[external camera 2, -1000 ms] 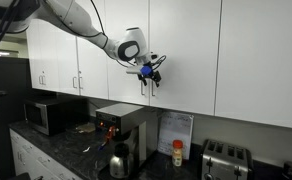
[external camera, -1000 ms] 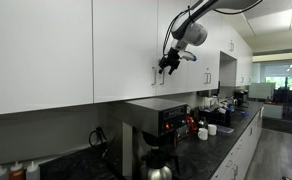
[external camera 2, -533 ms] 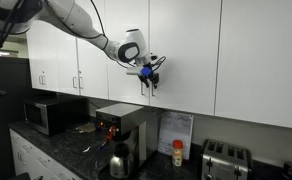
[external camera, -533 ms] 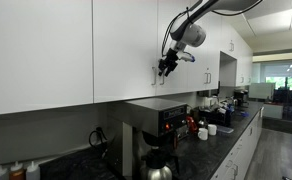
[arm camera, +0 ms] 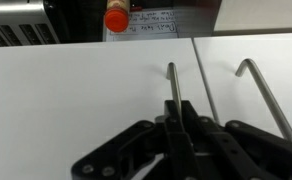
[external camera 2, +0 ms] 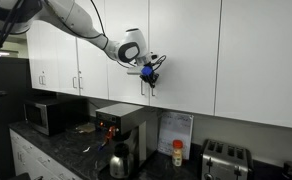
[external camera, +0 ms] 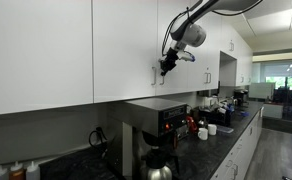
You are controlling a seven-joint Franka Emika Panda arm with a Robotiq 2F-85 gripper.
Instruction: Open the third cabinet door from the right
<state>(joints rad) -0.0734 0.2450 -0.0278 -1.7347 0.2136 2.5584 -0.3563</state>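
Observation:
The third cabinet door from the right (external camera 2: 186,50) (external camera: 191,85) is a plain white upper door, lying flush with its neighbours. Its short silver bar handle (arm camera: 171,85) (external camera 2: 153,87) stands upright at the lower corner beside the seam. My gripper (arm camera: 179,110) (external camera 2: 150,72) (external camera: 166,66) is shut on this handle, the black fingers meeting around the bar. In the wrist view that door (arm camera: 76,100) fills the left. The twin door (arm camera: 226,120) with its own handle (arm camera: 261,90) lies just across the seam.
Under the cabinets runs a dark counter (external camera 2: 76,160) with a coffee machine (external camera 2: 121,130), a microwave (external camera 2: 46,115), a red-capped bottle (external camera 2: 176,152) and a toaster (external camera 2: 221,158). More white doors (external camera 2: 266,55) continue on both sides. The arm (external camera 2: 86,25) reaches in from the room side.
The jaws have closed from wide open onto the bar handle. The arm has barely moved and the door has stayed flush.

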